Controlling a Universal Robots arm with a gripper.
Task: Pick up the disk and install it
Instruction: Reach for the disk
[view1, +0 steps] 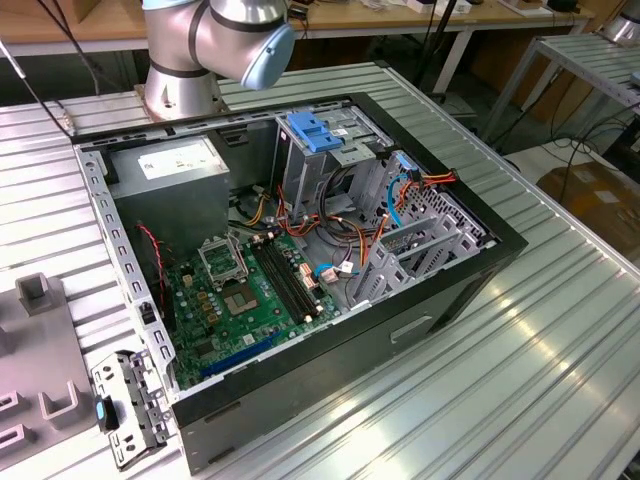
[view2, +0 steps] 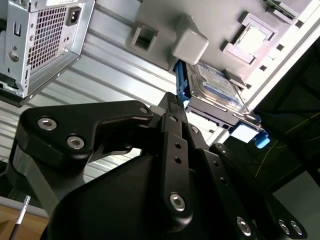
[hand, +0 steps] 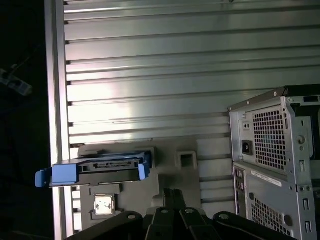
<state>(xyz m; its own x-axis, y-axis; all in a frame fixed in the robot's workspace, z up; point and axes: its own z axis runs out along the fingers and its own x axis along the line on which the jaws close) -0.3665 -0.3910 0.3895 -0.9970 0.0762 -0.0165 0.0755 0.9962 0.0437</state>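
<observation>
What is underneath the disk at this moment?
The disk sits on a grey fixture plate that rests on the ribbed metal table. The plate's surface directly beneath is covered, so any pocket there cannot be seen.

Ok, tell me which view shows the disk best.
The second wrist view: the disk shows its labelled top face and blue rails, resting on the grey fixture. The first wrist view gives the disk edge-on.
</observation>
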